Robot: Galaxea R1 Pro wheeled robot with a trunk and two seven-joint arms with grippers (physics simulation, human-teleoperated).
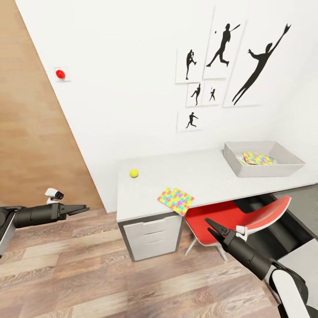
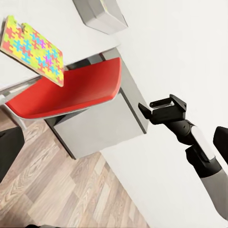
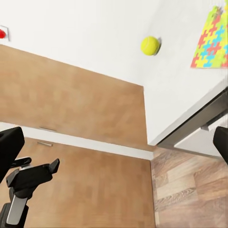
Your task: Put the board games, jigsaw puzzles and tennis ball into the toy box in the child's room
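Inside toy box (image 1: pixel 282 170): puzzle (image 1: pixel 257 158), head view.

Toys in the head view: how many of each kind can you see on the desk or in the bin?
Yellow tennis ball on the pale desk top: 1
Multicoloured jigsaw puzzle boards: 2, one overhanging the desk's front edge, one inside the pale grey toy box
Total: 3

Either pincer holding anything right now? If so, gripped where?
Nothing is held. The left pincer and the right pincer are both empty, off the table.
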